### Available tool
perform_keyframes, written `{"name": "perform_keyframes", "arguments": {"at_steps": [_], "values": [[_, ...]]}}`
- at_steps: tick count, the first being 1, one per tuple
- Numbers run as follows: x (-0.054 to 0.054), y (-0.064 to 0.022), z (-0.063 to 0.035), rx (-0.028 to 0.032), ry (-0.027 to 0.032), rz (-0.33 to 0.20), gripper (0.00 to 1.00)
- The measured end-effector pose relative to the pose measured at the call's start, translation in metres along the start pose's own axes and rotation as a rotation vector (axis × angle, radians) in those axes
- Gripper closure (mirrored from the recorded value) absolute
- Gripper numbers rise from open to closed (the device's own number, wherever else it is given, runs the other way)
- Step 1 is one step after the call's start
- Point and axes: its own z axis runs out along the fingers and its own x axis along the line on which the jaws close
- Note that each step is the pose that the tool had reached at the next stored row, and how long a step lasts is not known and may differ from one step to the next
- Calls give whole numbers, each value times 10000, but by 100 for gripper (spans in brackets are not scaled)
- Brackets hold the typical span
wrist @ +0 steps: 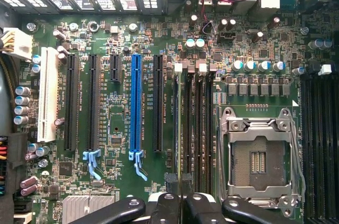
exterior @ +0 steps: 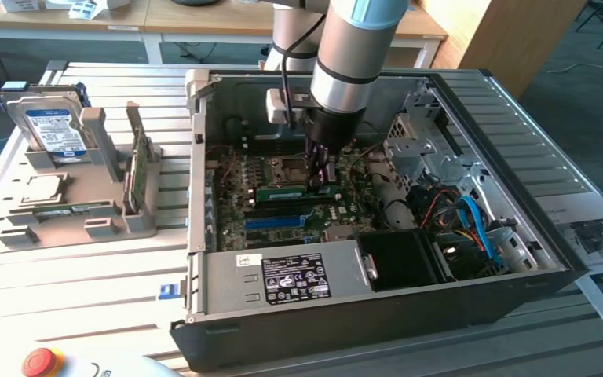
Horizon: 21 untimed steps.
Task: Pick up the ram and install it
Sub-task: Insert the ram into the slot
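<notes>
Inside an open computer case [exterior: 385,314] set on a slatted worktop [exterior: 71,275], the robot arm's fingers [wrist: 175,184] are seen almost closed. A thin green memory stick, the ram [exterior: 291,191], appears to be pinched by its upper edge between them. The ram is found directly beneath the fingertips, stood on edge low over the motherboard [wrist: 116,128]. Most of its length is stretched out to one side of the fingers, toward the exterior view's left. Its long axis is laid parallel to the row of black memory slots [wrist: 198,128]. In the wrist view these slots are seen running straight away from the fingers, flanked by the blue slot [wrist: 136,102] on one side and the open processor socket [wrist: 259,152] on the other. Judged from that view, the stick is lined up with the slot of the row nearest the blue one. Whether its lower edge is already seated in that slot or is held just above it cannot be told. A grey holder [exterior: 123,216] loaded with a hard drive [exterior: 56,129] is seen well apart from the fingers, outside the case.
</notes>
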Motion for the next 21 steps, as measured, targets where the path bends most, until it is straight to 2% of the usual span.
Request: {"name": "perform_keyframes", "arguments": {"at_steps": [21], "values": [[0, 12, 34, 1, 23, 1, 88]]}}
